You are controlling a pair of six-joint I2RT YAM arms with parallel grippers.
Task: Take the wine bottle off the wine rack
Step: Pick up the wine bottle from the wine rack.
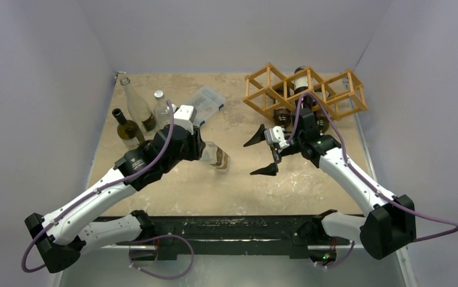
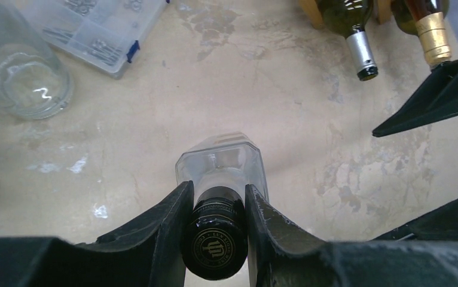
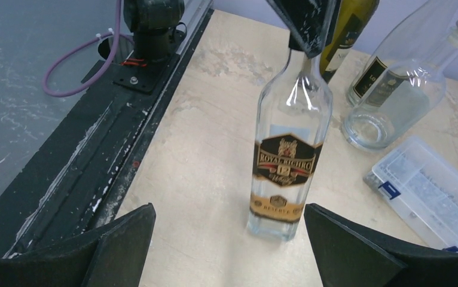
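While 3 bottles [image 1: 136,107] stand upright at the far left of the table [image 1: 238,185], with a clear plastic box [image 1: 207,98] just to their right, the left arm stretches diagonally from its near-left base toward the middle. Its wrist is bent down over the clear bottle [image 3: 286,149]. That bottle is held up at a tilt over the table, well apart from the wine rack [image 1: 287,79], and the left gripper [image 2: 217,190] is clamped on its black-capped neck from above. Near the bottle's right side, not touching it, the right gripper [image 1: 259,156] hangs with its fingers spread wide, pointing left at the label. The right arm reaches from its near-right base toward the far middle. Behind it, at the far right, sits the rack, where 3 wine bottles [image 2: 358,36] lie in cells, necks sticking out the near side.
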